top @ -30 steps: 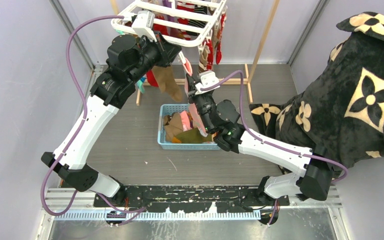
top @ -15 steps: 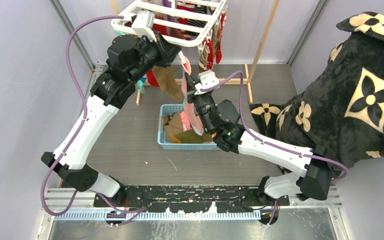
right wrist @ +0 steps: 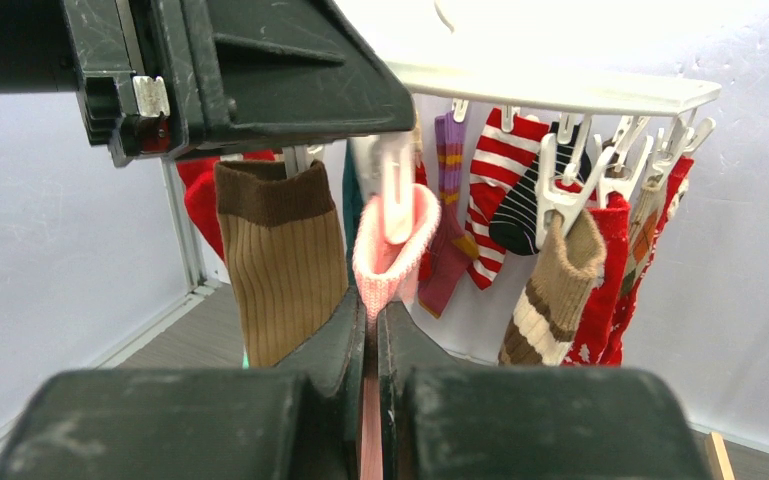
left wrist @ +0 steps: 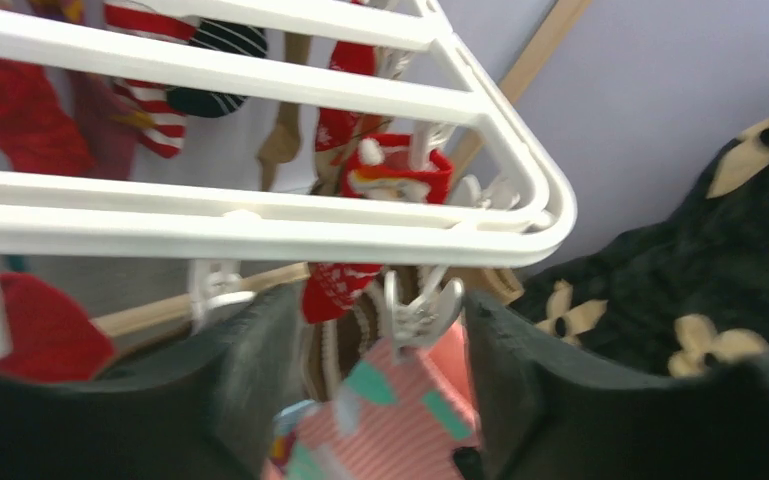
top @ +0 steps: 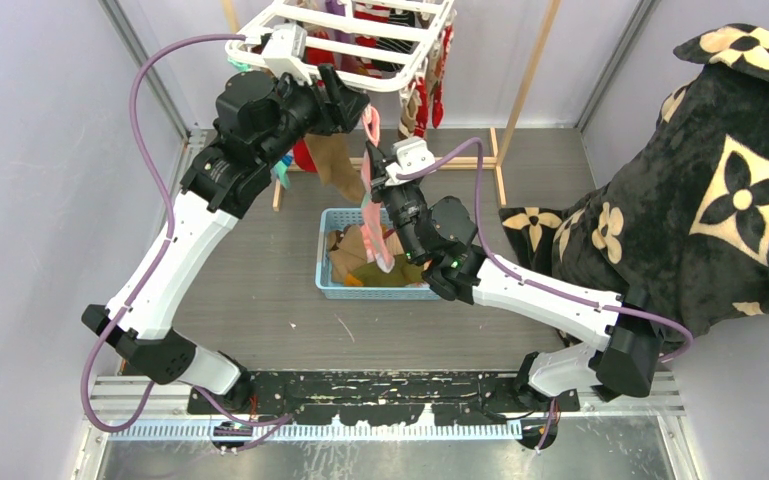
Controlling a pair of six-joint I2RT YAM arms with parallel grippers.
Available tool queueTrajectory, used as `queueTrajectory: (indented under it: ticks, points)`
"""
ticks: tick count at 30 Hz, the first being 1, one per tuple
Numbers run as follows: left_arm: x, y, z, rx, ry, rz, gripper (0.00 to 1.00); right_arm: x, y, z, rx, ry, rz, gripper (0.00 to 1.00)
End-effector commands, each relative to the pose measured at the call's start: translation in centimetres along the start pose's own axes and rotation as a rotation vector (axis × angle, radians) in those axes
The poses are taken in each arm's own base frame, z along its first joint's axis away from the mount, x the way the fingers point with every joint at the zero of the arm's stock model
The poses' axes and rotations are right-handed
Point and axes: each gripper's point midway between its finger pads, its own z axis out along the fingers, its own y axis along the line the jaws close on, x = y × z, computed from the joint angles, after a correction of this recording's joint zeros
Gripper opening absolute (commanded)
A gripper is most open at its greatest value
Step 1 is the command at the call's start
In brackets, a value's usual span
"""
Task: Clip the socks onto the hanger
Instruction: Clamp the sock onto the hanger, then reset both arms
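Two arms work at one hanger (top: 392, 86), which hangs at the far side of the cell in front of one pale wooden frame (top: 528, 80). My left gripper (left wrist: 378, 298) is raised to the near rail of the hanger with its two fingers (left wrist: 250, 370) set apart. One white clip (left wrist: 418, 312) dangles between them, and I cannot tell whether either finger touches it. At least three clips show along that rail in the left wrist view. Left of centre in the right wrist view hang two socks: one red sock (right wrist: 198, 195) and, in front of it, one brown ribbed sock (right wrist: 280, 260). Beside these hangs one pink sock (right wrist: 390, 255) with teal marks. Its cuff is up at the clip and the clip overlaps the cuff, but I cannot confirm that the clip grips it. My right gripper (right wrist: 370, 310) is just below the cuff, both fingers pressed together on the pink sock, and the rest of the sock trails down past the gripper. To the right of the pink sock, at least five more socks hang from clips: one purple striped, one red and white striped, one black striped, one tan striped and one red patterned. Below the hanger, one blue basket (top: 322, 262) stands on the table with a heap of loose socks in brown and orange tones, too tangled to count. At the far right lies one black floral blanket (top: 730, 190).
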Motion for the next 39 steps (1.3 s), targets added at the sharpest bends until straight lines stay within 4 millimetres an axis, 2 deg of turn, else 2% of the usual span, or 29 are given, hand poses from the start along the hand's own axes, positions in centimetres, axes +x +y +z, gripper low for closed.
queueTrajectory:
  ticks: [1, 2, 4, 9, 12, 13, 14, 16, 18, 21, 24, 27, 30, 34, 39]
  points:
    - [-1.1, 0.7, -1.6, -0.039, -0.025, 0.025, 0.75, -3.9, -1.3, -0.1, 0.038, -0.088, 0.075, 0.04]
    - [-0.9, 0.7, -1.9, -0.034, -0.012, 0.036, 0.83, -3.6, -1.3, -0.3, 0.038, -0.077, 0.072, 0.10]
    - [-0.3, 0.8, -2.5, -0.013, 0.028, 0.050, 0.98, -3.1, -1.5, -0.5, 0.041, -0.057, 0.076, 0.32]
    - [1.3, 3.0, -4.7, -0.016, 0.170, 0.070, 1.00, -1.2, -2.4, -1.1, 0.058, 0.045, 0.074, 0.70]
    - [1.4, 5.2, -6.6, -0.026, 0.221, 0.075, 1.00, 0.0, -4.5, -2.0, 0.094, 0.091, 0.119, 0.96]
    - [1.4, 6.1, -7.3, -0.035, 0.230, 0.071, 1.00, 0.3, -5.5, -2.3, 0.110, 0.101, 0.149, 0.99]
    - [1.7, 6.5, -8.0, -0.004, 0.250, 0.059, 1.00, 1.0, -7.1, -2.7, 0.143, 0.116, 0.170, 1.00]
    - [2.2, 8.6, -9.4, -0.026, 0.267, 0.041, 1.00, 2.6, -10.1, -3.6, 0.205, 0.156, 0.223, 1.00]
    - [3.9, 12.3, -10.4, -0.092, 0.285, 0.024, 1.00, 5.3, -13.8, -4.6, 0.310, 0.215, 0.274, 1.00]
    - [7.3, 17.6, -11.1, -0.186, 0.297, 0.008, 1.00, 9.9, -19.4, -6.9, 0.473, 0.295, 0.305, 1.00]
    - [11.3, 23.0, -11.5, -0.276, 0.305, 0.001, 1.00, 13.7, -24.7, -10.0, 0.685, 0.344, 0.269, 1.00]
    - [15.6, 26.8, -11.3, -0.322, 0.336, -0.023, 1.00, 15.8, -29.2, -13.9, 0.920, 0.332, 0.164, 1.00]
    - [19.8, 28.9, -10.5, -0.323, 0.386, -0.069, 1.00, 17.8, -31.6, -17.3, 1.055, 0.327, 0.051, 1.00]
    - [22.9, 32.1, -10.1, -0.390, 0.366, -0.045, 1.00, 20.4, -33.7, -19.6, 1.142, 0.380, 0.009, 1.00]
    - [26.5, 35.5, -10.9, -0.480, 0.323, 0.056, 1.00, 23.2, -36.3, -23.0, 1.237, 0.379, 0.011, 1.00]
